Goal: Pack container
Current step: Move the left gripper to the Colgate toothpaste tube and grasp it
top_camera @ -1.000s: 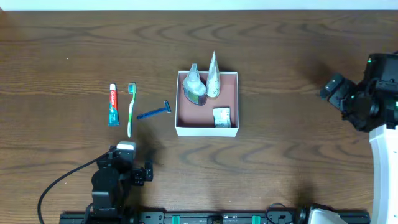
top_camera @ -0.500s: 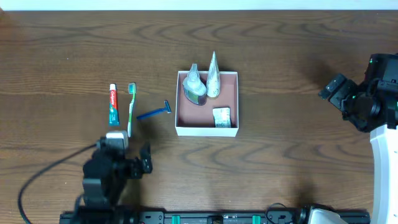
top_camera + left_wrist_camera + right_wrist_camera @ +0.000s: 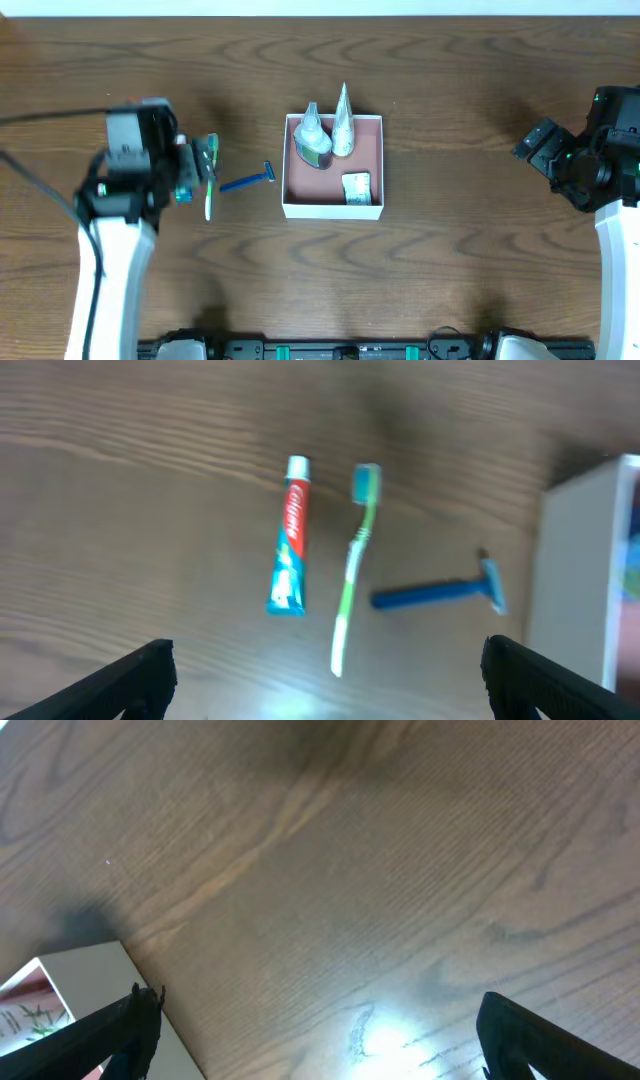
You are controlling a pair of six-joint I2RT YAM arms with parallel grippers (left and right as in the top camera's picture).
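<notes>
The container (image 3: 332, 211), a white box with a pink inside, stands mid-table; its white wall shows in the left wrist view (image 3: 585, 580) and a corner in the right wrist view (image 3: 85, 982). It holds a clear bottle (image 3: 311, 137), a cone-shaped tube (image 3: 343, 122) and a small sachet (image 3: 356, 188). A toothpaste tube (image 3: 291, 540), a green toothbrush (image 3: 354, 575) and a blue razor (image 3: 440, 593) lie on the table left of it. My left gripper (image 3: 197, 163) hovers open and empty over the toothpaste and toothbrush. My right gripper (image 3: 535, 146) is open and empty, far right.
The dark wooden table (image 3: 460, 250) carries nothing else in view. The razor (image 3: 248, 181) lies between the toothbrush (image 3: 209, 200) and the container's left wall. The left arm's cable (image 3: 40, 118) runs off the left edge.
My left arm has swung from the table's front edge up and back, so its gripper now hangs over the toothpaste and toothbrush. The right arm and the objects have not moved.
</notes>
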